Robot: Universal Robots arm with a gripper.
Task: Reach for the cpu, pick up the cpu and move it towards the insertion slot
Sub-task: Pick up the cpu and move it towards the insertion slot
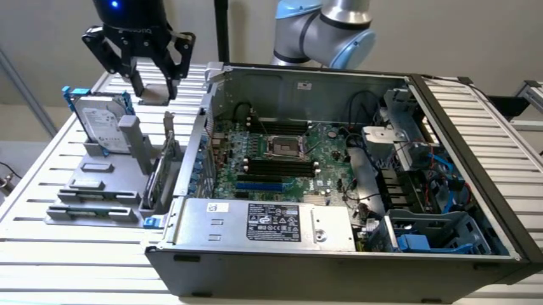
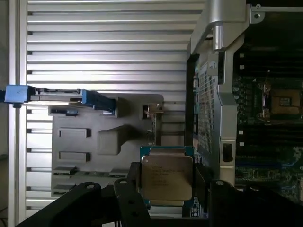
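One cpu (image 2: 166,177) sits pinched flat between the fingers of my pincer (image 1: 154,93), lifted above the grey parts holder (image 1: 98,190) on the slatted tabletop (image 1: 51,159), outside the open computer case (image 1: 339,254) whose insertion slot (image 1: 287,147) lies on the motherboard, well apart.

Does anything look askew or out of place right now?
Nothing stands out. The cpu sits flat and square in the tool, lifted above the grey parts holder; the insertion slot in the open case is bare.
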